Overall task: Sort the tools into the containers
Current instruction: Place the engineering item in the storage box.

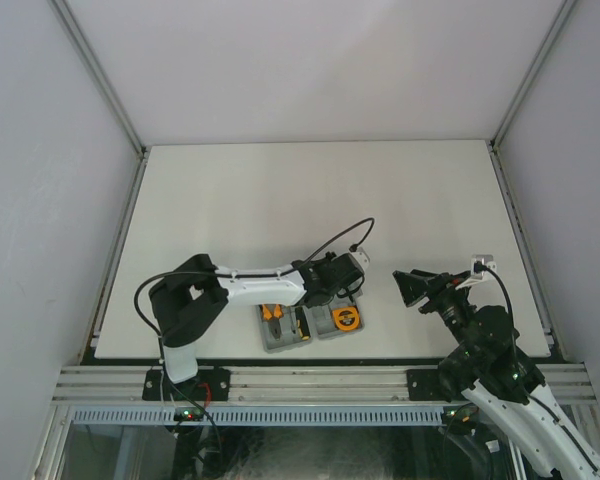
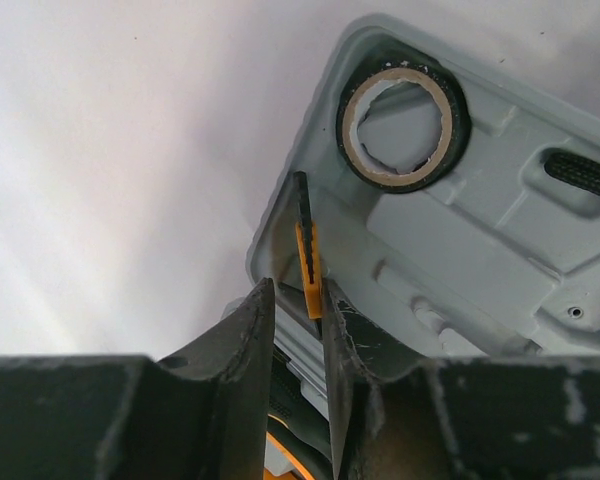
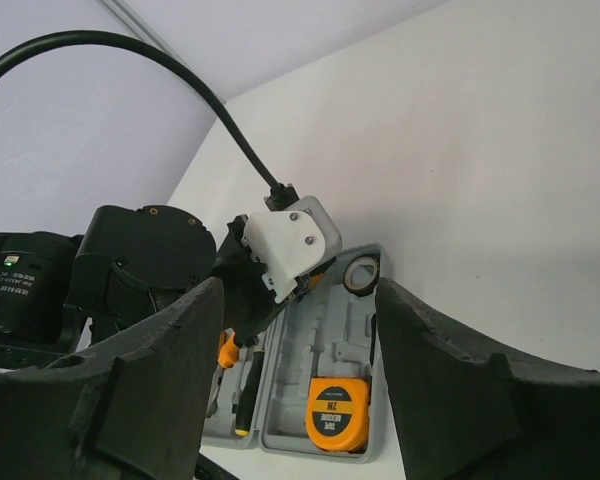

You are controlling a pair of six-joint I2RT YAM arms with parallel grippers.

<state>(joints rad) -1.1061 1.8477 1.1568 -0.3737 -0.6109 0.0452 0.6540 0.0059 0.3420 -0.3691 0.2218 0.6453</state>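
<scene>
The grey tool case [image 1: 325, 333] lies open at the table's near edge. In the right wrist view [image 3: 325, 335] it holds the orange tape measure [image 3: 337, 410], the dark ring [image 3: 361, 273], the orange-handled pliers [image 3: 227, 350] and a black screwdriver [image 3: 242, 385]. My left gripper [image 2: 298, 285] hovers over the case's far hinge end [image 1: 348, 290]. Its jaws stand a narrow gap apart, with the near end of the slim black-and-orange bit set [image 2: 307, 262] between them, against the right finger. The ring [image 2: 400, 182] sits just beyond. My right gripper [image 1: 412, 287] is wide open and empty, right of the case.
A black ribbed handle [image 2: 585, 175] lies in a recess at the case's right side. The left arm's cable [image 1: 345, 232] arches over the case. The white table [image 1: 310, 200] reaches back to the enclosure walls.
</scene>
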